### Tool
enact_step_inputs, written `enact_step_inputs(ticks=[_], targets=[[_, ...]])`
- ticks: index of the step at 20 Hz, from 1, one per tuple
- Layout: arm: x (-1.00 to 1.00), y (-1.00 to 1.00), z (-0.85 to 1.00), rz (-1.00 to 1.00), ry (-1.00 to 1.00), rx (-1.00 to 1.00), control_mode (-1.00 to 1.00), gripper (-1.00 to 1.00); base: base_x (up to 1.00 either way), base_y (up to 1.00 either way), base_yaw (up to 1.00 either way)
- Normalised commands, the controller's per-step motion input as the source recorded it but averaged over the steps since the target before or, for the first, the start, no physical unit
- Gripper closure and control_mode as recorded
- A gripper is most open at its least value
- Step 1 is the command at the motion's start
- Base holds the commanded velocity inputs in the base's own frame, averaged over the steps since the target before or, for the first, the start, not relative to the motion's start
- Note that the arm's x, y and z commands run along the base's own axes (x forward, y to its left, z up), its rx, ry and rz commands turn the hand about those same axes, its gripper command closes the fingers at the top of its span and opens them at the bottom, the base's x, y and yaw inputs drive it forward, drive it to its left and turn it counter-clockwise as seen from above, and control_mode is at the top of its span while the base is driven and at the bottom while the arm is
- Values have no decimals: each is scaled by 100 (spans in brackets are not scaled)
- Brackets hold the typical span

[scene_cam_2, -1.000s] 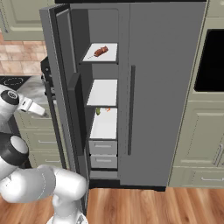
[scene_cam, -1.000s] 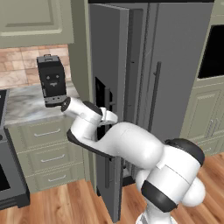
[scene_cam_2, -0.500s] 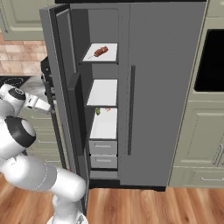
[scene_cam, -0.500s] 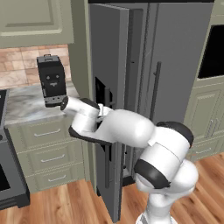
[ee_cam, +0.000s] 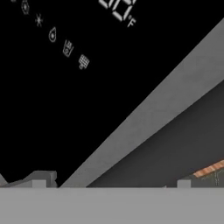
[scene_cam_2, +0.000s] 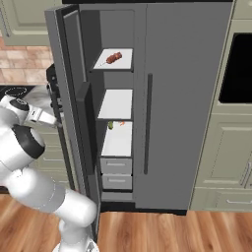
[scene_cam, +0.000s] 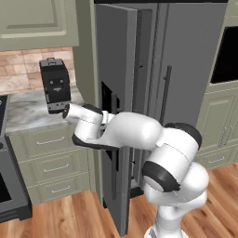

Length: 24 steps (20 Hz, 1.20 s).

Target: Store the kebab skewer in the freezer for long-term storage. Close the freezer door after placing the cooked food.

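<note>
The kebab skewer point(scene_cam_2: 114, 57), reddish-brown meat on a thin stick, lies on the top white shelf of the freezer point(scene_cam_2: 117, 104). The freezer door point(scene_cam: 116, 56) point(scene_cam_2: 67, 64) stands wide open. My arm reaches round to the door's outer face, at the height of its black dispenser panel point(scene_cam: 110, 100). In the hand view that panel point(ee_cam: 65, 109) with its white icons is very close, and a grey strip of the door point(ee_cam: 166, 109) runs beside it. My gripper point(ee_cam: 111, 183) is open with nothing between its fingertips point(ee_cam: 39, 180).
A black coffee machine point(scene_cam: 56, 86) stands on the marble counter left of the door. The plain grey fridge door point(scene_cam_2: 187, 98) is shut. A dark wall oven point(scene_cam: 225, 53) is at the right and a stove point(scene_cam: 9, 186) at the far left. Small items point(scene_cam_2: 110, 125) lie on a lower freezer shelf.
My elbow and upper arm have swung forward and up toward the door. The hand has crept slightly closer to the door's outer face. The door and the skewer have not moved.
</note>
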Motion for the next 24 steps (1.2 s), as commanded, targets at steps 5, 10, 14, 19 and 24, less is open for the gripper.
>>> enact_step_inputs(ticks=[5,10,14,19,24], targets=[[5,-98,0,10,-5,8,-100,-100,0,0,0],[10,-100,5,15,-7,25,-100,-100,0,0,0],[62,-100,3,17,1,47,-100,-100,0,0,0],[70,-99,0,21,2,39,-100,-100,0,0,0],[58,-68,0,22,-6,18,-100,-100,0,0,0]])
